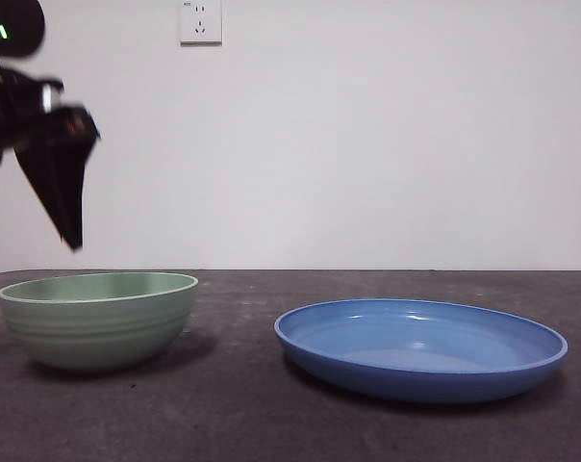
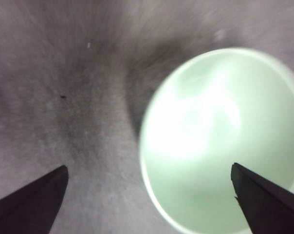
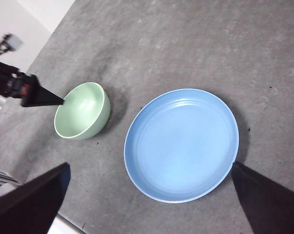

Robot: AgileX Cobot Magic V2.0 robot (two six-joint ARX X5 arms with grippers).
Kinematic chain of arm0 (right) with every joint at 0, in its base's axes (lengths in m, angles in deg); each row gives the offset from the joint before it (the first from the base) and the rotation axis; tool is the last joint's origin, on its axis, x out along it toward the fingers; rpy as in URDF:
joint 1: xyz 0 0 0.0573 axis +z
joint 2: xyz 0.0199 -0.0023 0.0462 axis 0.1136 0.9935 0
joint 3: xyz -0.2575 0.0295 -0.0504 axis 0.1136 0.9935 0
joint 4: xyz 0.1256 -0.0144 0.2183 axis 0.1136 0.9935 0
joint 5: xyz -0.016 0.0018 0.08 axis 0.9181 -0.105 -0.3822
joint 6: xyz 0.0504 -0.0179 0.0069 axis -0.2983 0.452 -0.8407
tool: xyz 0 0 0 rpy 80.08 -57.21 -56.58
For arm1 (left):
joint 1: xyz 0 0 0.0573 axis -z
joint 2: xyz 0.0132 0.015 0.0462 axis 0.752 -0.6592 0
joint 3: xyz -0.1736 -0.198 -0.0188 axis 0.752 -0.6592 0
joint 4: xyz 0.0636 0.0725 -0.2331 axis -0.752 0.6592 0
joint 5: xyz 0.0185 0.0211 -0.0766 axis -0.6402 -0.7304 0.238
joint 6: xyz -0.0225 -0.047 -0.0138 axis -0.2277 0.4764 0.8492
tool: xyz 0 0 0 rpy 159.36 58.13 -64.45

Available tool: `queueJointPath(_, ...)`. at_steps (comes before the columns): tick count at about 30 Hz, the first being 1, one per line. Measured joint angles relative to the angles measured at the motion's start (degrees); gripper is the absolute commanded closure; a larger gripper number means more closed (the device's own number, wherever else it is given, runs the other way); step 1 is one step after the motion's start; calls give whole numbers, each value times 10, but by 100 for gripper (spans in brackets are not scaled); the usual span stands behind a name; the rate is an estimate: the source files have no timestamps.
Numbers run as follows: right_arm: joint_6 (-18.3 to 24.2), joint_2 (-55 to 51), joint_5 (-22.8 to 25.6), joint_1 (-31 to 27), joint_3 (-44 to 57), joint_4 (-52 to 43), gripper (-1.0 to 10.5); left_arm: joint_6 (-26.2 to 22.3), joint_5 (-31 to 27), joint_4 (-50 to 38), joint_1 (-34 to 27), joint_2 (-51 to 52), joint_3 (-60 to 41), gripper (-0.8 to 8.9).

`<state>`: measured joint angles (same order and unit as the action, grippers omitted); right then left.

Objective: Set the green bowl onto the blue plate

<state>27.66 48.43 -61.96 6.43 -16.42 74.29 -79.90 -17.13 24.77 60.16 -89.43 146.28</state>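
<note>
So the pale mint-green round bowl (image 1: 99,320) with the faint ridges on its outside is sitting upright on the dark grey, slightly speckled table (image 1: 242,414), off to the left in the front view. The left gripper (image 1: 71,236) hangs in the air above the bowl's left side, its black tip pointing down at the rim but not touching it. From the left wrist camera the picture is blurry, but you can see the two black jaws spread wide with nothing between them; the bowl's light inside (image 2: 220,141) sits under one jaw, while the other jaw is over bare table. The right wrist view backs that up: the left gripper's tip (image 3: 57,101) is right at the bowl's (image 3: 82,111) edge.

The wide, shallow, glossy blue plate (image 1: 420,348) with the raised curved rim lies flat on the table to the right of the bowl, near it but with a clear strip of table between them. Nothing is on the plate.

The right gripper (image 3: 147,200) is up high, looking down on both dishes, jaws wide apart and holding nothing, with the plate (image 3: 182,144) lying between them in its own view.

Behind it all there's a plain white wall with a white power socket (image 1: 200,21) up top. No clutter between the bowl and the plate.
</note>
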Motion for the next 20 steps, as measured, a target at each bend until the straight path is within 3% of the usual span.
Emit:
queueJointPath(7,0,0,0,0,0,0,282,0,0,-29,0,-70,0,303)
queueJointPath(17,0,0,0,0,0,0,282,0,0,-45,0,-97,0,766)
queueJointPath(20,0,0,0,0,0,0,282,0,0,-49,0,-97,0,799)
